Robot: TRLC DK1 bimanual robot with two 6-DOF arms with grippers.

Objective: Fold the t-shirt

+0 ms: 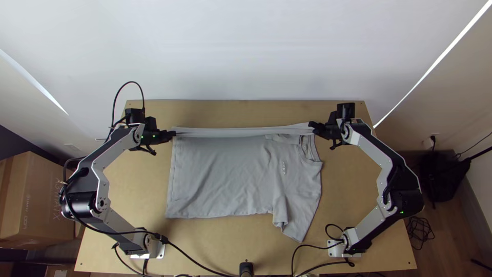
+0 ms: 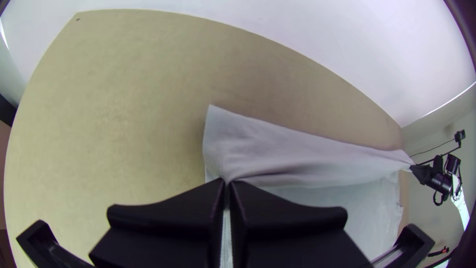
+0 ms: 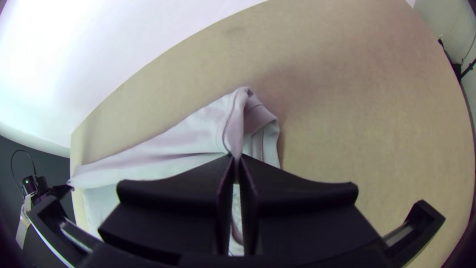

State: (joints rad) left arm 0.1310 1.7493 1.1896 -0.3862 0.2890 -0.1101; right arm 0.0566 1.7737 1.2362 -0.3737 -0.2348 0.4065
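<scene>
The grey t-shirt [image 1: 220,174] lies across the middle of the table [image 1: 353,179], its long axis running left to right: hem at the left, collar [image 1: 306,146] at the right, one sleeve [image 1: 295,223] pointing near. Its far side is drawn into a taut band. The left gripper [image 1: 175,133] is closed on that band at the hem end, the right gripper [image 1: 310,124] pinched on it beside the collar.

Soft matt grey cloth t-shirt [image 1: 225,174]; smooth light wooden table [image 1: 348,179].
</scene>
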